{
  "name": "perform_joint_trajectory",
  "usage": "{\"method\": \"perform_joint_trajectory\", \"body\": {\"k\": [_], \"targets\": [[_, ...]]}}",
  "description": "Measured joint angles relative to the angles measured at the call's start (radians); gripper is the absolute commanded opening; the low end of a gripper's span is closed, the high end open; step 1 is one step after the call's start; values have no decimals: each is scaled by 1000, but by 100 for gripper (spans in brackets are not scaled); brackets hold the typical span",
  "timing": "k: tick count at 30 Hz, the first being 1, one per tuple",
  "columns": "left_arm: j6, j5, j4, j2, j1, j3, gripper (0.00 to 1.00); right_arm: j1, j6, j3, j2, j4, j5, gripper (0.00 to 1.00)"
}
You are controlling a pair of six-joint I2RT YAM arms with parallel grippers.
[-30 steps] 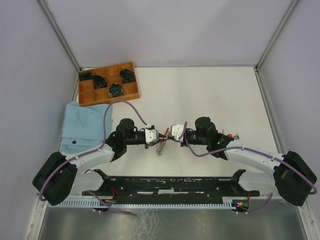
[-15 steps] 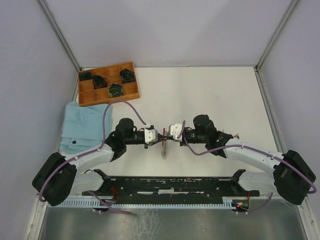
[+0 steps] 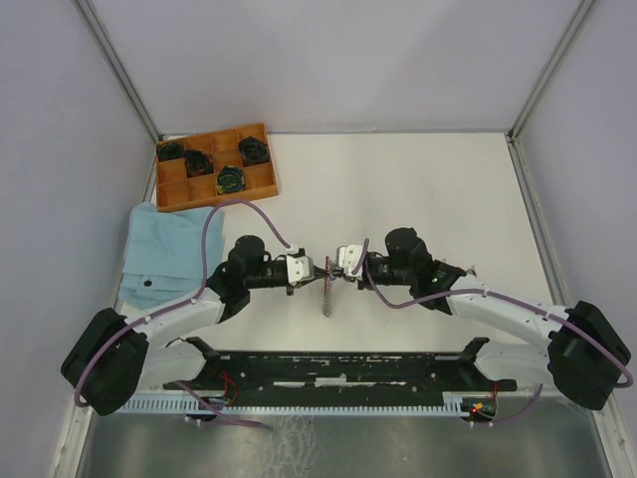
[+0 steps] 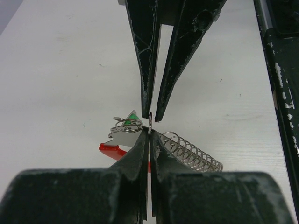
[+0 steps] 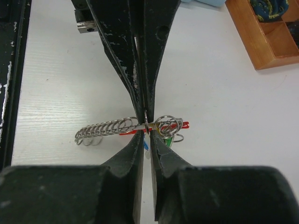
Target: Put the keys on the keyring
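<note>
- Both arms reach inward over the white worktop (image 3: 418,189), tips meeting.
- The left claw (image 4: 149,136) pinches the small silver metal keyring (image 5: 146,122); the right claw has opened.
- A green-headed silver key (image 4: 133,116) sits just beside it.

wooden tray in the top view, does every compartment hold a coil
No, the wooden tray has dark coils in some compartments, but its near-left compartment shows only bare wood.

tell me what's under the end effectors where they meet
The left end effector pinches the keyring; the right end effector is letting go. Beneath them show the silver chain, a green key head and the red strap. A blue key is partly hidden behind the fingers.
</note>
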Motion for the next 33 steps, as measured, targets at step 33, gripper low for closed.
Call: {"method": "perform_joint_trajectory", "body": {"k": [33], "targets": [[-412,-443,-17,-49,0,18,3,14,424,-19,11,130,489,54]]}}
